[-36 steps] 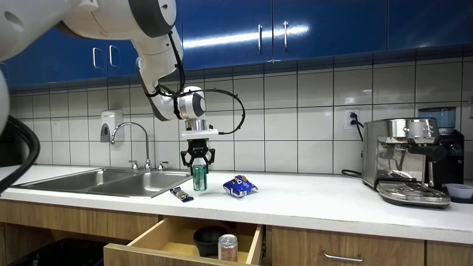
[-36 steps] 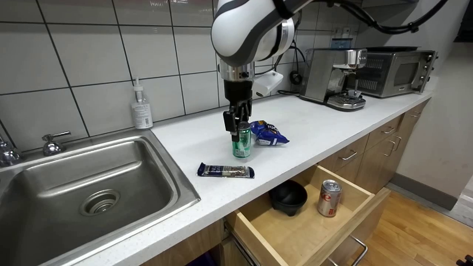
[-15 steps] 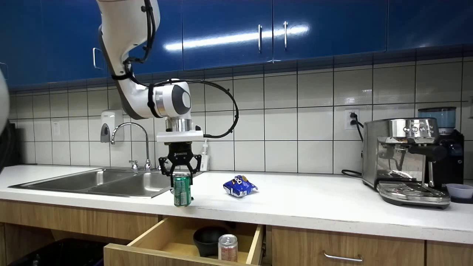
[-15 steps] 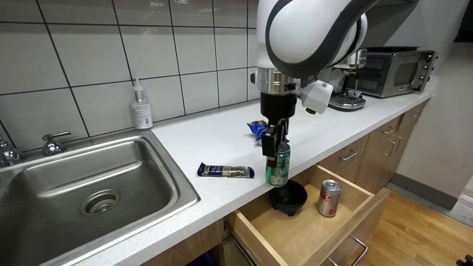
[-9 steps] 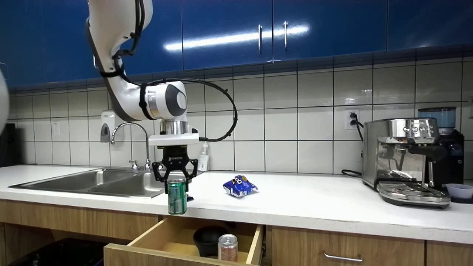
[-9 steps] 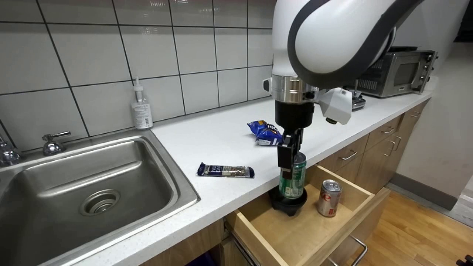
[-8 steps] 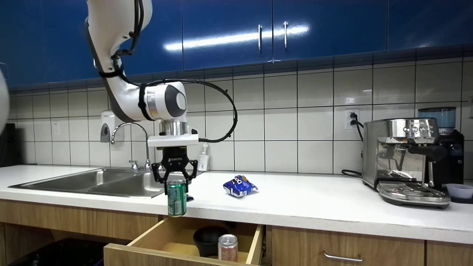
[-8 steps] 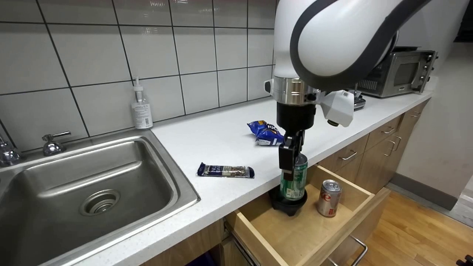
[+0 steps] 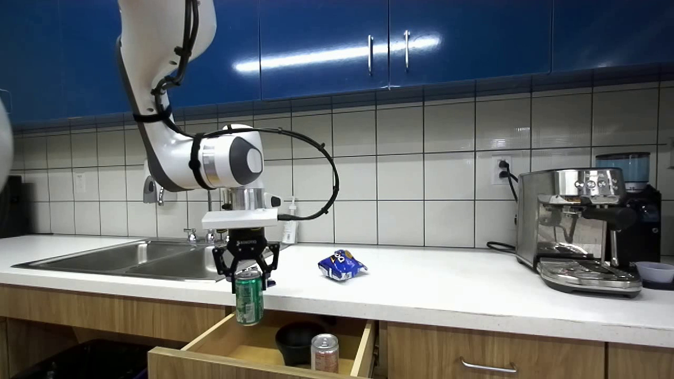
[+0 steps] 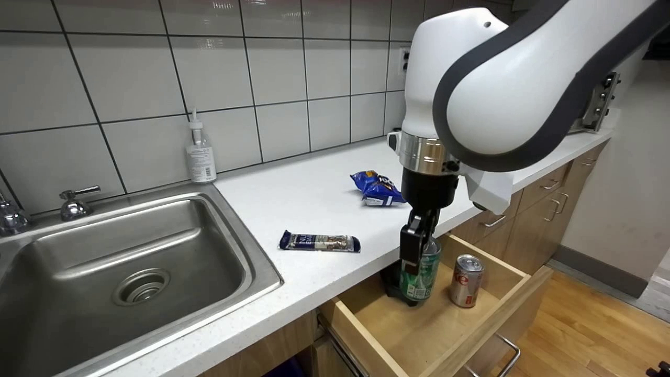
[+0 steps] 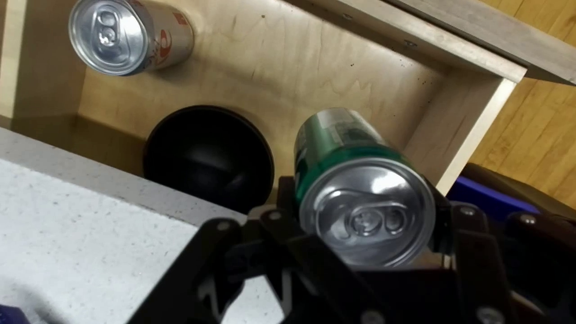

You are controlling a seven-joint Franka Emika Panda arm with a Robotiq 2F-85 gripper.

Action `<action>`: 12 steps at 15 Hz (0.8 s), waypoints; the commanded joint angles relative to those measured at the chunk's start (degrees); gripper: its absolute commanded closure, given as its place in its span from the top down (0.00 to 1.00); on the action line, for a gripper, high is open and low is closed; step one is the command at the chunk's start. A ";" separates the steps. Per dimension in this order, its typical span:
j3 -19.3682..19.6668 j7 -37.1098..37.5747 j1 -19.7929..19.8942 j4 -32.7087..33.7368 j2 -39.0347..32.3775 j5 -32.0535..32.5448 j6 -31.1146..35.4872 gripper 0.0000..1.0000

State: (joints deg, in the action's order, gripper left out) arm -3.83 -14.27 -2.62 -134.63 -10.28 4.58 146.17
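Note:
My gripper [image 9: 249, 288] is shut on a green soda can [image 9: 249, 305], one finger on each side of its upper part. The can hangs about upright over the open wooden drawer [image 10: 419, 335], past the counter edge. In the wrist view the can [image 11: 335, 130] shows its silver lid between the fingers. A black bowl [image 11: 209, 157] stands in the drawer beside the held can, and the can partly covers it in an exterior view [image 10: 391, 280]. A silver and red soda can [image 10: 467, 281] stands upright in the drawer near the bowl.
On the white counter [image 9: 421, 284] lie a blue snack bag [image 9: 342, 265] and a wrapped bar [image 10: 319, 242]. A steel sink [image 10: 230, 225], a soap bottle [image 10: 200, 159] and a coffee machine [image 9: 574, 226] are around. The drawer's front panel [image 10: 502, 319] and side walls stand close to the can.
My gripper has carried the green can from the counter past its front edge to over the drawer. In the last half second it has moved lower. The other objects have not moved.

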 commanded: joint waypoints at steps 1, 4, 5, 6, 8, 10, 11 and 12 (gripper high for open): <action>0.05 1.74 0.13 -2.43 -0.06 0.09 4.42 0.38; 0.13 2.03 0.24 -3.46 -1.90 0.13 8.61 0.38; 0.04 1.91 0.35 -3.61 -2.61 -0.14 9.73 0.38; 0.10 2.13 0.31 -3.62 -3.49 0.05 10.67 0.38; 0.47 3.06 0.06 -3.17 -5.24 0.68 11.73 0.38; 0.50 3.50 0.06 -2.69 -6.88 0.58 12.66 0.38; 0.63 3.69 0.00 -2.57 -7.64 0.78 13.45 0.38; 1.05 4.28 -0.32 -2.33 -8.60 1.40 14.24 0.38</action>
State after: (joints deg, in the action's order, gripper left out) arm -3.47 -12.27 -2.61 -137.82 -17.20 4.59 158.31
